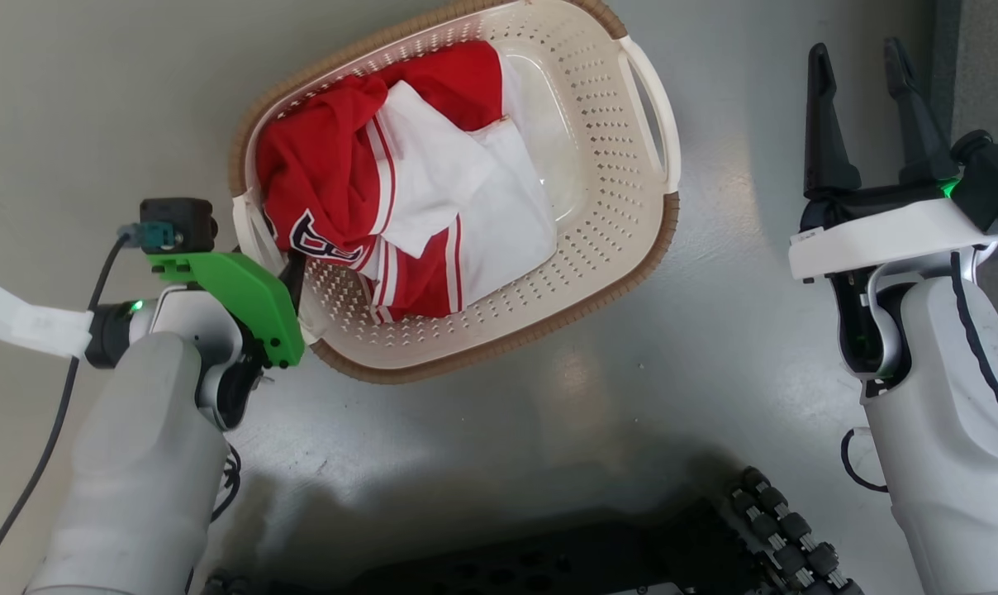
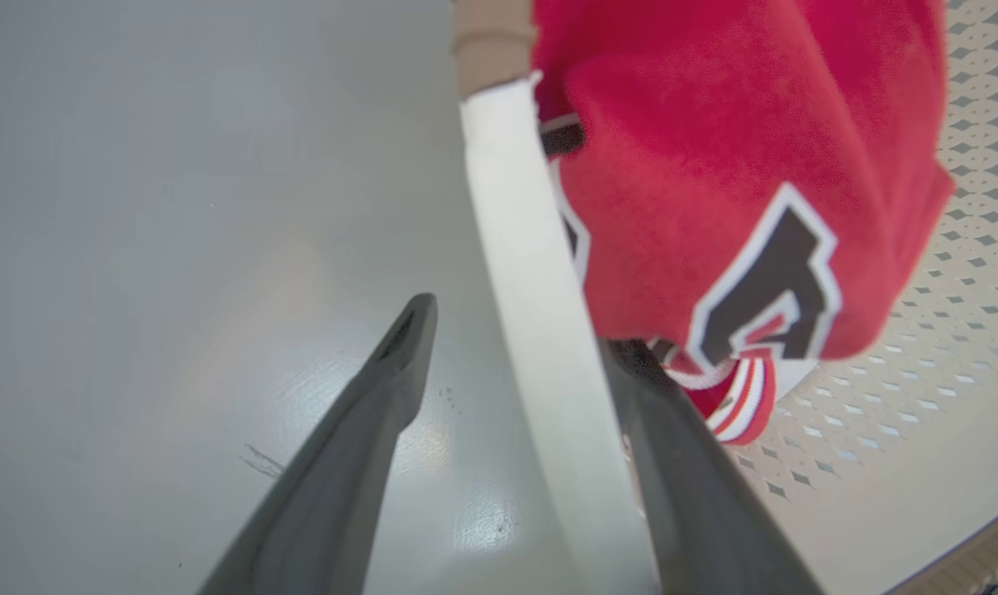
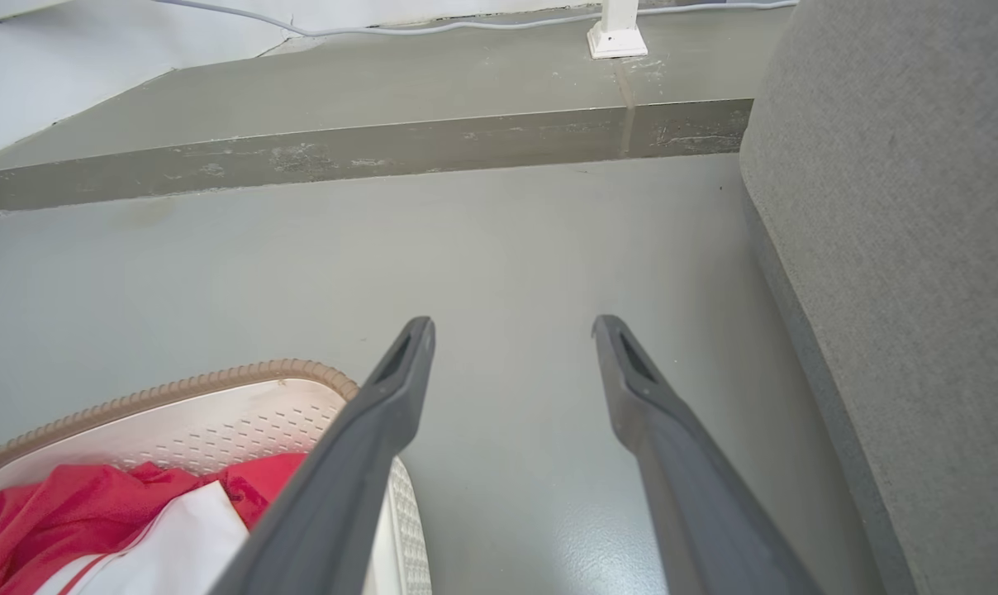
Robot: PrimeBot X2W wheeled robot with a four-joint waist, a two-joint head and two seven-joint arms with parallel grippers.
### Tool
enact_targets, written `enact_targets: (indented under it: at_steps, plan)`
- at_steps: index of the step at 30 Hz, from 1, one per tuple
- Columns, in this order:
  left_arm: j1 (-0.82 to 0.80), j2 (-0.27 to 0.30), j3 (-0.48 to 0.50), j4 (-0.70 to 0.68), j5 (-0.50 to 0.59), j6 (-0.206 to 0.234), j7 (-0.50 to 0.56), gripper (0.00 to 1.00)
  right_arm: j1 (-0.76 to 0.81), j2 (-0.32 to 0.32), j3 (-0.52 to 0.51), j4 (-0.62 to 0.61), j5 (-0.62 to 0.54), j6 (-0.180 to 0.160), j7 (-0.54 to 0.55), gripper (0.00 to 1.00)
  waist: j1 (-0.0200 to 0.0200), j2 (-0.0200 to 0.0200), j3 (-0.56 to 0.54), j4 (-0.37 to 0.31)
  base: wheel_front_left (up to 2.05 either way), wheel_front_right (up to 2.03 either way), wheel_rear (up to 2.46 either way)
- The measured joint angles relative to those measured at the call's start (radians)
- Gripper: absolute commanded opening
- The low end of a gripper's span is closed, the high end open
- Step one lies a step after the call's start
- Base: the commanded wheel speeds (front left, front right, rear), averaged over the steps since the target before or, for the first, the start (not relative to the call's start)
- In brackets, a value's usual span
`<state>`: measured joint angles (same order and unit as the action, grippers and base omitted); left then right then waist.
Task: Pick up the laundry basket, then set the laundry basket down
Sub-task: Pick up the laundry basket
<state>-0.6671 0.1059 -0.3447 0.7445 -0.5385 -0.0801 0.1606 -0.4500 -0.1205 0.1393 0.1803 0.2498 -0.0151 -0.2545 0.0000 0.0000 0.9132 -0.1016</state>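
Start close in: your dark base [image 1: 548, 554] sits on the near side of the laundry basket [image 1: 606, 165]. The basket stands on the grey floor [image 1: 755, 347] with a red and white garment [image 1: 325, 157] heaped toward its left end. Its long axis runs handle to handle and lies skewed to you, left end nearer and right end farther.

At the near end your left gripper [image 2: 515, 330] straddles the basket's left handle [image 2: 532, 273]. The outer finger [image 2: 342, 463] hangs over bare floor outside the basket. The inner finger [image 2: 697, 479] is inside it, just beside the handle and close under the garment. The jaws stand apart with a clear gap on the outer side, so nothing is clamped yet.

Your right gripper [image 1: 858, 58] is spread wide and empty. It sits out beyond the basket's right handle [image 1: 656, 99], well apart from it, with its fingers pointing away from you rather than across at the handle. I judge the lift turns on this: that handle lies to the gripper's left, so the right arm has the longer trip.

Beyond the basket runs a low step [image 3: 383, 153]. Off the basket's right side, a grey upholstered piece [image 3: 904, 248] stands near the right arm and could crowd its swing.
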Motion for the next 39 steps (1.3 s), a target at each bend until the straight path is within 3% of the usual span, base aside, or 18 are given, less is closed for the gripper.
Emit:
enact_targets:
  at_steps: [2,3,38,39]
  plan:
    - [-0.013,-0.002,0.002,0.012,-0.001,-0.001,-0.002,0.05,-0.002,0.003,-0.001,0.003,-0.004,0.002,0.000,1.00,0.0000,0.0000,0.003,-0.002,0.00,0.00,0.00]
    - [-0.017,-0.002,0.002,0.016,-0.001,-0.003,-0.002,0.00,-0.003,0.004,-0.002,0.004,-0.004,0.006,0.000,1.00,0.0000,0.0000,0.004,-0.002,0.00,0.00,0.00]
    - [-0.141,-0.003,0.016,0.155,-0.003,-0.009,-0.040,0.00,-0.019,0.028,-0.040,0.042,-0.022,0.032,0.000,1.00,0.0000,0.0000,-0.003,-0.010,0.00,0.00,0.00]
    - [-0.142,-0.004,0.017,0.157,-0.003,-0.011,-0.040,0.42,-0.019,0.029,-0.040,0.043,-0.022,0.033,0.000,1.00,0.0000,0.0000,-0.004,-0.010,0.00,0.00,0.00]
